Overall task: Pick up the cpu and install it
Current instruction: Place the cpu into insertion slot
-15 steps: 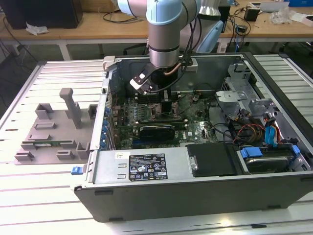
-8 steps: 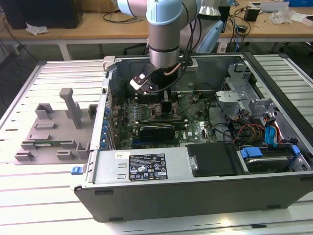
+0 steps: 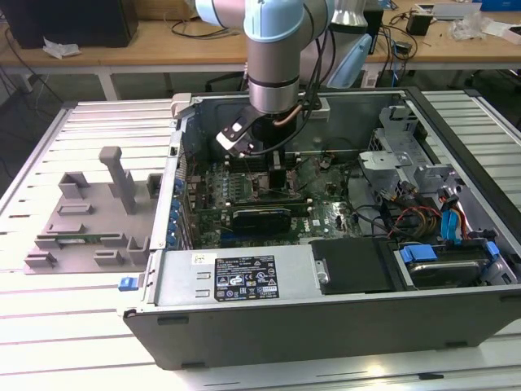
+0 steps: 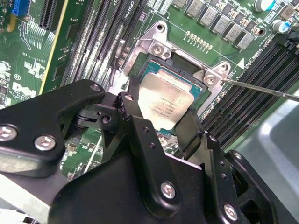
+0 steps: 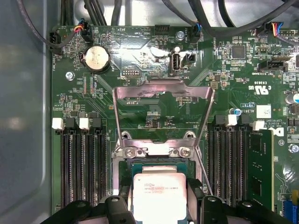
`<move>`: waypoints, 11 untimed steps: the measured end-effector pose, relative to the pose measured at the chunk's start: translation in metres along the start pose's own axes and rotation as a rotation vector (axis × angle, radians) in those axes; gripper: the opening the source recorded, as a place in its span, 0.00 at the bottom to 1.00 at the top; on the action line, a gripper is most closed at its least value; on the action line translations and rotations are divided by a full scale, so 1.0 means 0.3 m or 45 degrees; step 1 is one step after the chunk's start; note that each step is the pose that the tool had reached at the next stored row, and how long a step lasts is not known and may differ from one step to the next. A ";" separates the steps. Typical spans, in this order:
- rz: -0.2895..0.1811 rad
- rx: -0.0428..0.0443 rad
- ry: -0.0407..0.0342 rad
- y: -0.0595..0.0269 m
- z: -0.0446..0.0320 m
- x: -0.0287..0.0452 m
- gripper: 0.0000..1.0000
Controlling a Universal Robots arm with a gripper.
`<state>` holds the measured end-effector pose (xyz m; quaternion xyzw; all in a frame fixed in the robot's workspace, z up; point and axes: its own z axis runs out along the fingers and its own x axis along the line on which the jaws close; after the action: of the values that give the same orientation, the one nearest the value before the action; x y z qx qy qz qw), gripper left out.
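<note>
Exterior view first: the pale-blue and silver jointed arm (image 3: pixel 273 73) reaches straight down into the open grey metal computer case (image 3: pixel 326 326), right over the green motherboard (image 3: pixel 330 216). The moulded grey plastic tray (image 3: pixel 81 220) lies outside the case, on the exterior view's left. Where the arm ends, dark parts and cables crowd together, so the chip is too buried to pick out here.

Over to the second wrist view: the black two-finger gripper (image 4: pixel 163 114) has its jaws drawn in narrow on the small flat square cpu with a dull silver-grey metal top (image 4: pixel 166 102). One black fingertip (image 4: pixel 133 116) lies against each of two opposite edges. Gripped by the edges like that, I'd judge, the underside is left free to meet the dark square socket with its silver metal frame (image 4: pixel 159 44). The cpu is right over that socket. Whether it is seated or a touch above, I cannot tell (the gripper's own bulk covers the near corner).

Now the first wrist view: the hinged silver metal load plate (image 5: pixel 163 95) stands flipped open and the thin metal lever (image 5: pixel 204 172) is swung aside, which leaves the socket mouth clear. The picture's edge cuts off the near part of the cpu and the fingers, so how the chip meets the socket there is hidden
</note>
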<state>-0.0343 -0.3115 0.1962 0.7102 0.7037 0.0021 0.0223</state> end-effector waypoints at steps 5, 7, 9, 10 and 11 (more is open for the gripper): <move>0.001 0.000 0.0002 0.001 -0.020 0.001 0.62; 0.000 0.000 0.0002 0.003 -0.089 0.000 0.62; 0.000 0.000 -0.0013 0.003 -0.092 -0.001 0.62; 0.000 0.000 -0.0017 0.003 -0.092 -0.001 0.60; 0.000 0.000 -0.0018 0.003 -0.092 0.000 0.60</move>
<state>-0.0343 -0.3109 0.2237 0.7103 0.7035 0.0016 0.0228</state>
